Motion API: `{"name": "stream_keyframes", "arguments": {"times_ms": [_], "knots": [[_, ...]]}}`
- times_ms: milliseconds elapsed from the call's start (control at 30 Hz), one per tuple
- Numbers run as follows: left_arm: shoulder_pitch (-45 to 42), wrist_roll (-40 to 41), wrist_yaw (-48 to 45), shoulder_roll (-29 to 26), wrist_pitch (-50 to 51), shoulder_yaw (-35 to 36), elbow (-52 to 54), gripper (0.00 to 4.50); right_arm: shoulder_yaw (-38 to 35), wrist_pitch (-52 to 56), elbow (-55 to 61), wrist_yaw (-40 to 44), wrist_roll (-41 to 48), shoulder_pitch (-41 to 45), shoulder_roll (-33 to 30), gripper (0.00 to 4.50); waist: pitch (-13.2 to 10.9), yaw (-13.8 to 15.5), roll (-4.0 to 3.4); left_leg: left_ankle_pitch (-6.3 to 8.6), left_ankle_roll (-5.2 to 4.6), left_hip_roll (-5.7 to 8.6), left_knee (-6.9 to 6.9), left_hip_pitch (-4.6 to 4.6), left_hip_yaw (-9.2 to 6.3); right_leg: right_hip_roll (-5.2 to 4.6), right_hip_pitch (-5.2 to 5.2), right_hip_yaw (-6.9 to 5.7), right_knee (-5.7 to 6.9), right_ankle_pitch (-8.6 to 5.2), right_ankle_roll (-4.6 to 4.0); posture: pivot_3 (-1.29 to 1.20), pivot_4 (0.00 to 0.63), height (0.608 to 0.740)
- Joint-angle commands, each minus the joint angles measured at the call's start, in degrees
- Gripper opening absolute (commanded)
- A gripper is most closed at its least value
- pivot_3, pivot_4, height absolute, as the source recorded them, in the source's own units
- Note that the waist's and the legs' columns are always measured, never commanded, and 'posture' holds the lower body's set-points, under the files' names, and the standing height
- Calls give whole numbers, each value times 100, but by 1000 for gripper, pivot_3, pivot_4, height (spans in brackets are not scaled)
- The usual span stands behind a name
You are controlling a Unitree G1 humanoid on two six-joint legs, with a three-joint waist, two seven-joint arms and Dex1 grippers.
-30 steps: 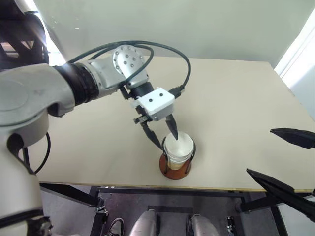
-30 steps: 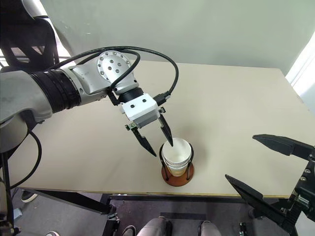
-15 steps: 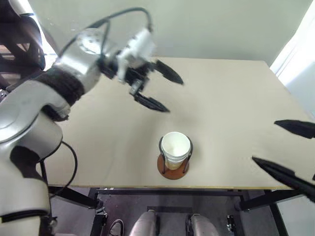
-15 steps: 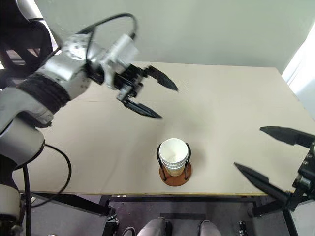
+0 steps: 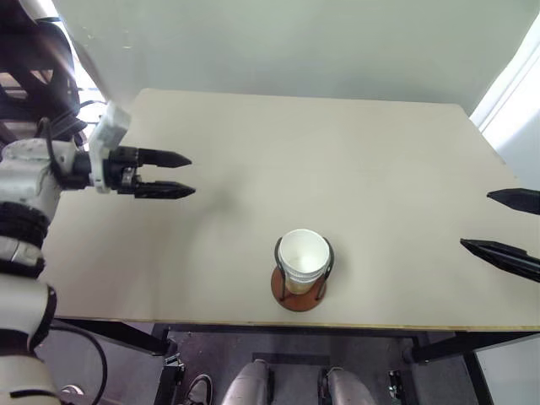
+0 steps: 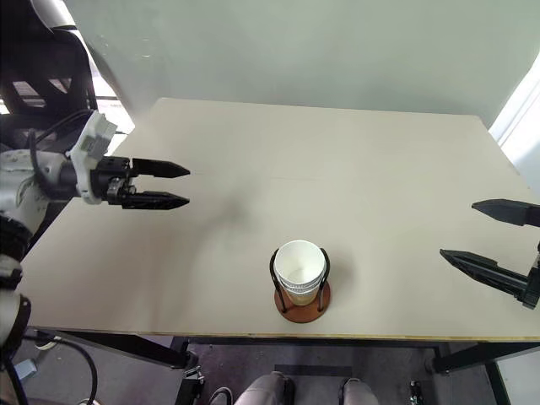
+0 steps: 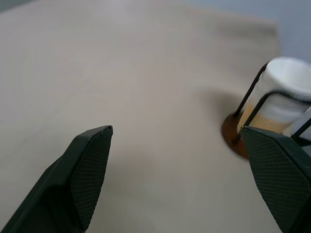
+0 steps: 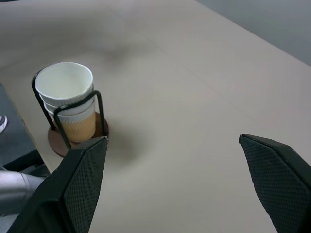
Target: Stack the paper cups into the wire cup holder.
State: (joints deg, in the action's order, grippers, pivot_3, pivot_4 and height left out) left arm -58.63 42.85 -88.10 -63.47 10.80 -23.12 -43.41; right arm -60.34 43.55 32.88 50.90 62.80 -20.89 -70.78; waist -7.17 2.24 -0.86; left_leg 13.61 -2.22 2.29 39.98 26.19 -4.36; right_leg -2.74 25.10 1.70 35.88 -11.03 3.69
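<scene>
Both grippers, left (image 5: 187, 175) and right (image 5: 499, 223), stood wide open and empty.
Your paper cups (image 5: 303, 256) sat nested in the wire cup holder (image 5: 297, 294) near the table's (image 5: 354, 152) front edge; stacking looked finished.

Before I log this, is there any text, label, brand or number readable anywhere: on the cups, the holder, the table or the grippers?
None. The paper cups, the wire cup holder, the table, the left gripper and the right gripper carry no readable text.
</scene>
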Motion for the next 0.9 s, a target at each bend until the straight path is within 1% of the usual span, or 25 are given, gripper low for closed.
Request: {"name": "stream_keyframes", "arguments": {"times_ms": [33,100,233,433,600,900], "knots": [[465,-248,37,-284,127,847,680,4494,233,-157,-342,380,-385,333,-52,4500,0,-13,0,0,0,0,-2,-2,2,3,2,-1,1,-1,-1,0,150,740],[780,-343,137,-309,217,1237,939,4494,427,-181,-514,544,-587,526,-74,4500,0,-22,0,1,12,-2,-4,-10,1,5,2,2,3,-2,-1,0,150,740],[1118,-352,288,-197,523,1887,1420,4494,728,-169,-718,769,-870,880,-115,4500,0,-32,0,-9,26,-6,-6,-17,-4,13,2,3,5,-6,-23,0,150,740],[887,-295,816,284,1018,2707,1616,4494,927,14,-778,951,-1051,1332,-136,4500,0,-32,-1,-18,50,-6,-11,-22,-11,13,3,3,15,12,-49,0,150,740],[952,-590,690,380,1103,2824,1679,4494,874,193,-721,1057,-1149,1476,-96,4500,0,-64,-1,-17,52,-7,-16,-24,-12,13,6,2,15,24,-57,0,150,740],[783,-926,718,630,1097,2941,1654,4494,881,371,-638,1082,-1283,1634,11,4500,0,-64,-1,-24,57,-8,-19,-22,-13,13,10,2,12,25,-56,0,150,740]]}}
